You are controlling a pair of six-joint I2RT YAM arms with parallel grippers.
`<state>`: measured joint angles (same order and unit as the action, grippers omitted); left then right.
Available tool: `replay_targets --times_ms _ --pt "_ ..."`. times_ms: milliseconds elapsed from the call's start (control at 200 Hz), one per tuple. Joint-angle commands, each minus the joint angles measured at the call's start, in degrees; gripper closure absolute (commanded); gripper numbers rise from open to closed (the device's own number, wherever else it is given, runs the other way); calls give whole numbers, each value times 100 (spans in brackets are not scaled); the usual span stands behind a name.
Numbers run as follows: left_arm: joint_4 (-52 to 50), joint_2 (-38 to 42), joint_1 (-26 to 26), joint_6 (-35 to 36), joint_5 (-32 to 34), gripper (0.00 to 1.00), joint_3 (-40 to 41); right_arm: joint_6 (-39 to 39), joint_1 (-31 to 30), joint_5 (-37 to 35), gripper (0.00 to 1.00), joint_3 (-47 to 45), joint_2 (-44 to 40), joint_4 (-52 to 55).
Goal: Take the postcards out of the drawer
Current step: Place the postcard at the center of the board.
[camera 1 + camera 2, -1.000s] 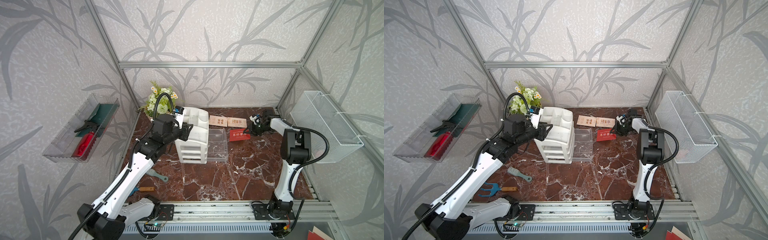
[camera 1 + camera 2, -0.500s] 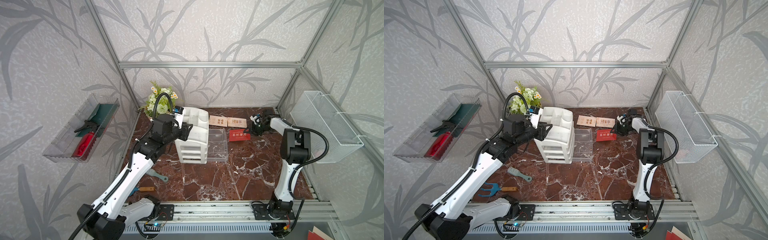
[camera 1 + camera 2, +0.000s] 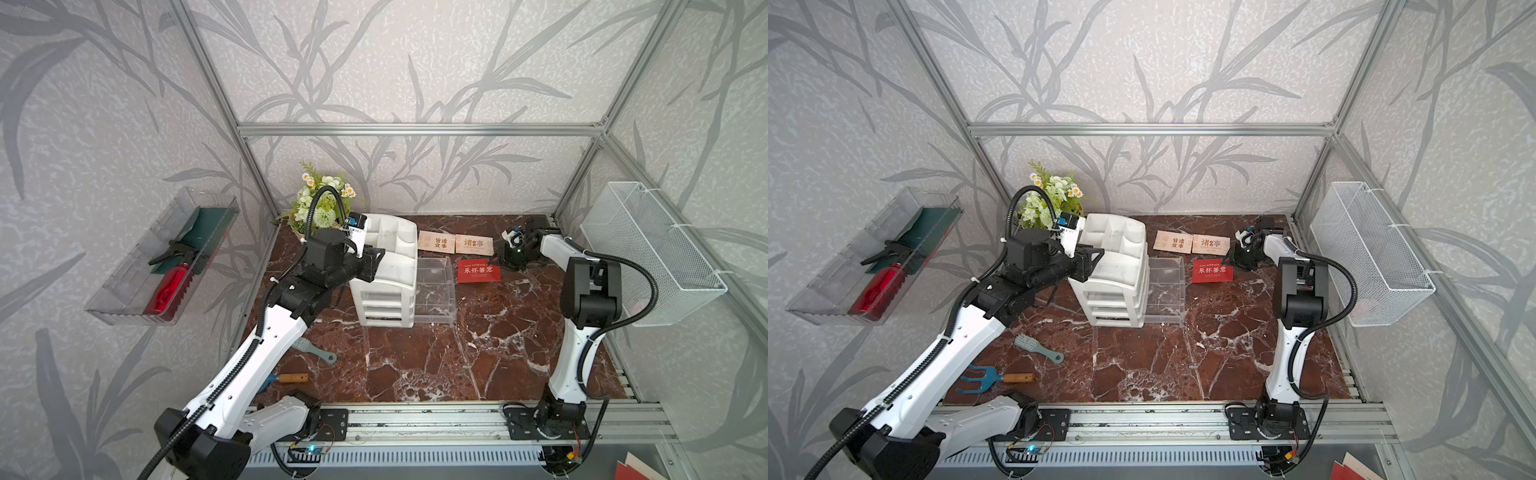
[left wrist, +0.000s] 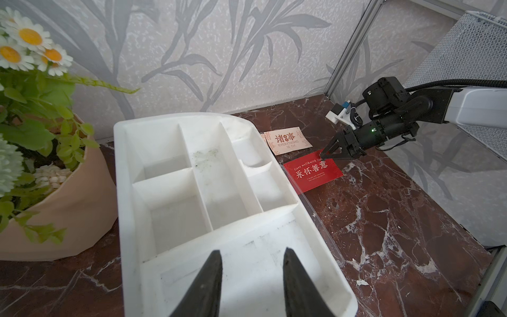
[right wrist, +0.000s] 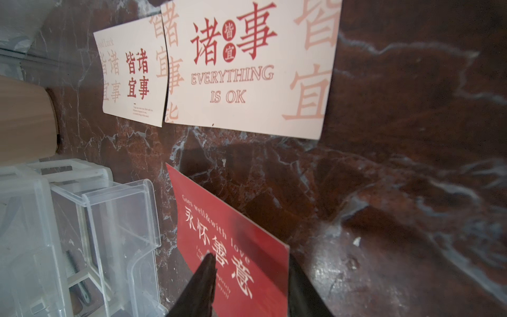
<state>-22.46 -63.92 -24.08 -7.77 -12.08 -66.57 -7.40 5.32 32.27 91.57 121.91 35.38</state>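
The red, white-lettered postcard (image 3: 478,270) has been released flat on the marble tabletop (image 3: 415,365), just beside the emptied clear plastic drawer (image 3: 432,319). The right gripper (image 4: 326,155) is seen parted at its edge. Two cream red-printed postcards (image 3: 473,244) lie just behind the drawer. The left gripper (image 4: 252,251) is held open at the white plastic organiser (image 3: 386,286). The removal is judged complete.

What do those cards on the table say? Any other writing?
Cream postcard: "诸事", "皆宜", "EVERYTHING IS OK"; the same characters repeat, faded, at its edges.
Other cream postcard: "皆诸 / 宜事"; faint "…ood Luck"; fine print too small.
Red postcard: "Goes well&with love", "永怀善意"; fine print blurred.
Nothing else legible.
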Motion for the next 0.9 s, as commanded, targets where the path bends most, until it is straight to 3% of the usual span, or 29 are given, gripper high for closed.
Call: replay_targets --times_ms 0,455,895 --pt "-36 151 39 -64 -16 63 30 -17 21 -91 58 196 114 146" --pt "-230 95 91 -15 79 63 -156 -30 21 -318 56 317 -22 261" --pt "-1299 -324 184 125 1050 63 -1091 -67 -97 7 57 -100 -817 188"
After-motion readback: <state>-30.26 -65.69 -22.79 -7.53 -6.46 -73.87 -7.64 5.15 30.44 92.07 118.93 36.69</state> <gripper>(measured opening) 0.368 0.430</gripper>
